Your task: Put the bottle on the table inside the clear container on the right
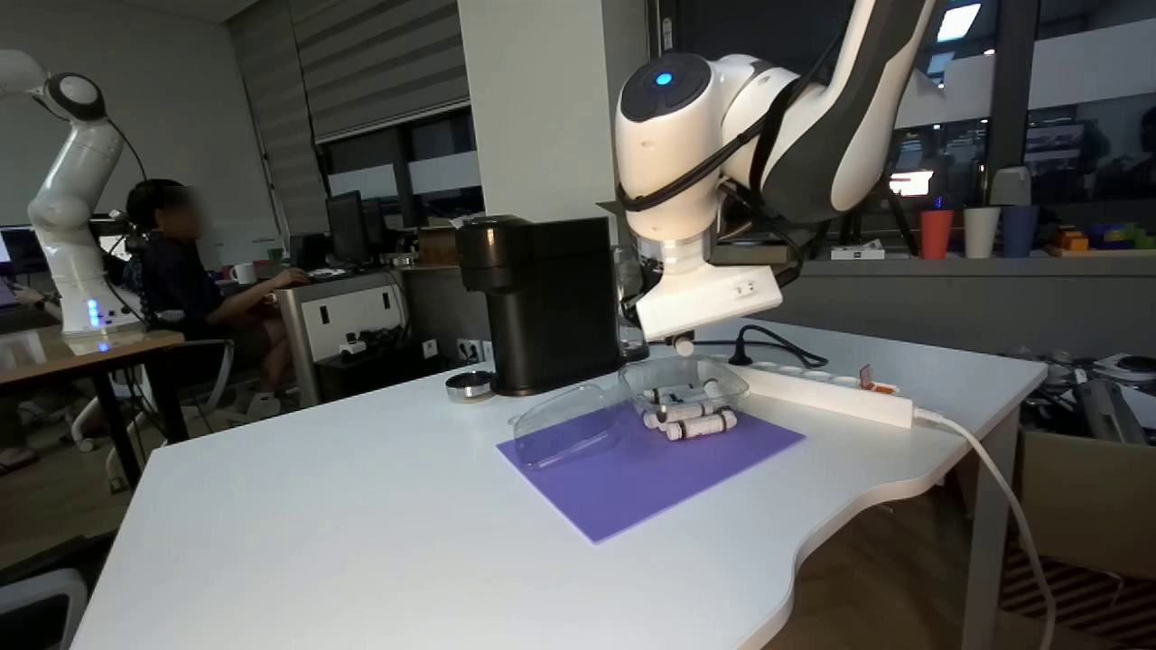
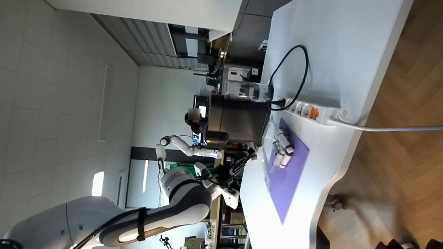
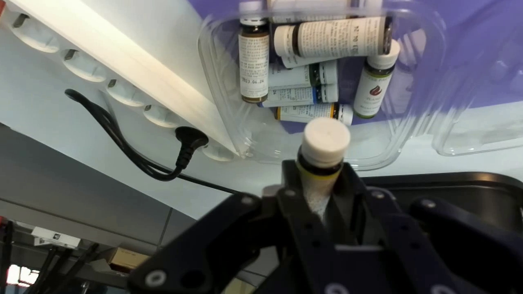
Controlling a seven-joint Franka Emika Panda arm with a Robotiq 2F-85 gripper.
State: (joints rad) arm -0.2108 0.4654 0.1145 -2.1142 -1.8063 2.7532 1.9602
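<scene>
Bottle (image 3: pixel 325 143) is hanging in the gripper (image 3: pixel 320 173), above the table (image 1: pixel 343 533).
You are gripping it from both sides, the fingers (image 3: pixel 291 175) standing parted only by the bottle's body, with the white cap protruding. In an exterior view, the bottle is hanging above and near the far rim of the clear container (image 1: pixel 673 372). Other bottles (image 3: pixel 331 38) are lying inside the container; the power strip (image 1: pixel 822 394) is running along its right side.
</scene>
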